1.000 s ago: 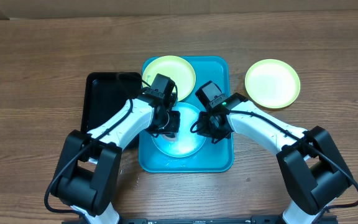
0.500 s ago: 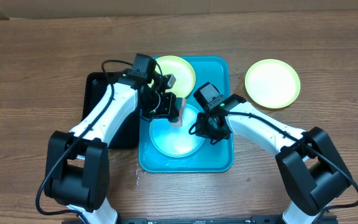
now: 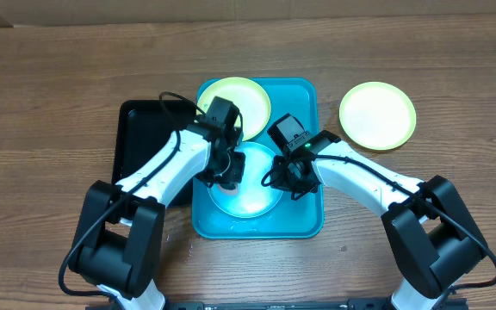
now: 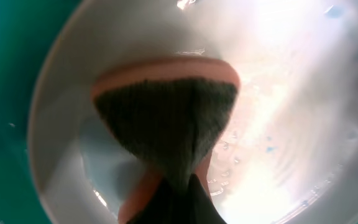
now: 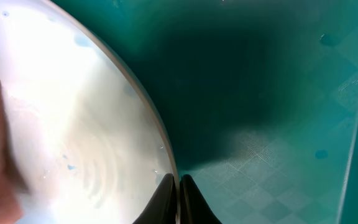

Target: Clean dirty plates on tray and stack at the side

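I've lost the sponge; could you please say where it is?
In the left wrist view, the sponge is in the left gripper, on the blue plate in the tray.

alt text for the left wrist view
A pink sponge with a dark scrub face presses on the light blue plate; small blue smudges dot the plate's right side. The turquoise tray shows at left.

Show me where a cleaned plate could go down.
Bare table lies left of the black tray and along the far edge behind both trays. The black tray itself looks bare, though the left arm crosses above it. Crowded: the blue tray, where both arms meet over the blue plate; a yellow plate takes the table to its right.
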Robot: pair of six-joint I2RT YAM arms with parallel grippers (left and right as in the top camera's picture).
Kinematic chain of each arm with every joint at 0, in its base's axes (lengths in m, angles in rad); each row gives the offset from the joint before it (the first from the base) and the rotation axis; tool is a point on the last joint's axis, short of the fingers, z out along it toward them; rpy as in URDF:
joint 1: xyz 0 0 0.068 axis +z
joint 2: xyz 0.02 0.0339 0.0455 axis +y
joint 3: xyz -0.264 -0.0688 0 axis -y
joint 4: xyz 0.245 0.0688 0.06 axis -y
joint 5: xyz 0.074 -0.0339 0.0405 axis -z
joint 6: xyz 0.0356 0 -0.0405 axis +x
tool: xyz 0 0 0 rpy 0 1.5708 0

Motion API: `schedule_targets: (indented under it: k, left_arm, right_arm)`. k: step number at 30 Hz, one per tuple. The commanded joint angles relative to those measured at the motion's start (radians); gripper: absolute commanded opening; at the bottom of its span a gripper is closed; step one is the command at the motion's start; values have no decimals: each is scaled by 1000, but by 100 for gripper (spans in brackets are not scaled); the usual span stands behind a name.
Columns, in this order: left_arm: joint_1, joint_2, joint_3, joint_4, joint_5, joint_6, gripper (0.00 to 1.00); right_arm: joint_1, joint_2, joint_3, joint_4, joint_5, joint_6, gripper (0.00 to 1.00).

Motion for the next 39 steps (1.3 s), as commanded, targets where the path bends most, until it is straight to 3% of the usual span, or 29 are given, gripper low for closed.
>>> schedule_targets:
  k: [1,9,19,23,31,39]
  left_arm:
    - [-24,-21,-55,56,-42,-46,4]
    - [-26,-13,-89,170,258,-1,4]
    - [95,-148,59,62,294,36,4]
    - [180,-248,105,-29,162,15,4]
    - [296,-261,63,-143,-349,-31,4]
    - [301,-131,-36,-64,-365,-40,4]
  right_arm:
    - [7,-9,-6,6,-2,1,4]
    - [7,-9,-6,6,-2,1,4]
    - [7,-9,-6,6,-2,1,4]
    - [7,-9,-6,7,-1,1,4]
    - [7,-9,-6,8,-1,1,4]
    - [7,-9,-6,8,4,0,4]
